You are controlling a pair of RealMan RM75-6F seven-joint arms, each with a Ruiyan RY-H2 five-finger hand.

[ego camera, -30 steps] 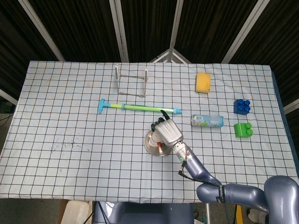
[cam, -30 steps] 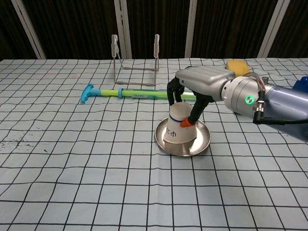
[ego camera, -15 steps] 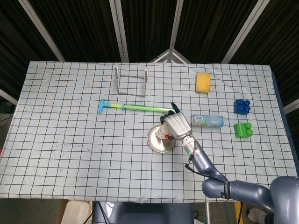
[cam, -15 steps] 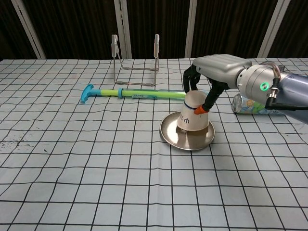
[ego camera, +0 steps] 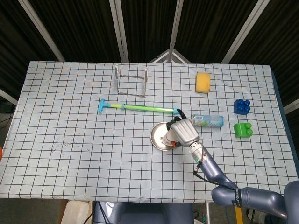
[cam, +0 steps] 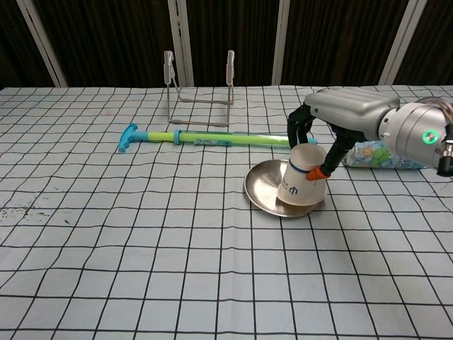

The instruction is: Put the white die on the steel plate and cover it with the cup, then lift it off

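Right robot hand (cam: pixel 327 138) apparently gripping

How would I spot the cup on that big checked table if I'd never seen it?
Start at the checked table and find the round steel plate near its middle, just in front of the long green stick. The cup stands upside down on the plate's right side, gripped by the right hand. It is the only white paper thing there.

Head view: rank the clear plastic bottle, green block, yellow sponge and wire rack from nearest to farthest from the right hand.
From the right hand, which holds the paper cup:
1. Clear plastic bottle, lying just to its right.
2. Green block, farther right.
3. Yellow sponge, toward the far edge, right of centre.
4. Wire rack, far side, to the left.
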